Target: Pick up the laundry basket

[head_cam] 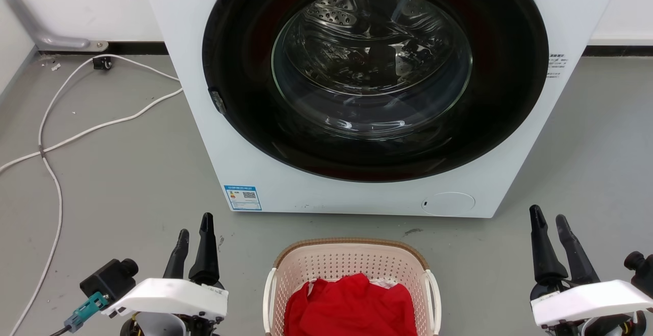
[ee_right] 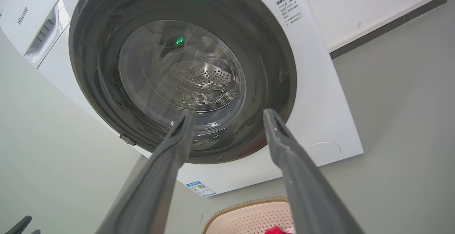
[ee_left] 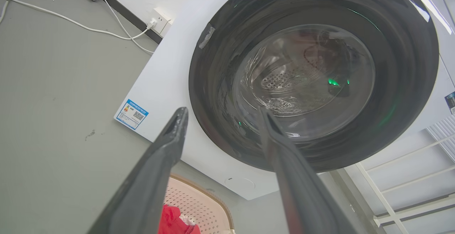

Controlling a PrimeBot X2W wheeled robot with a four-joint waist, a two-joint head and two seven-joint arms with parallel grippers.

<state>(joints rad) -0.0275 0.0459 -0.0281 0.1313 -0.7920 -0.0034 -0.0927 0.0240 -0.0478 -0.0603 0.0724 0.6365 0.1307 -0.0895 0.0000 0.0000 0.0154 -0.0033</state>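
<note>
Bright, even indoor light; soft faint shadows on floor (head_cam: 112, 183). Glare streaks and reflections across washing machine door glass (head_cam: 372, 60). Head view sharp. Wrist views: straight lines bow at edges, gripper fingers (ee_left: 156, 177) soft-focused, green glint in glass.
</note>
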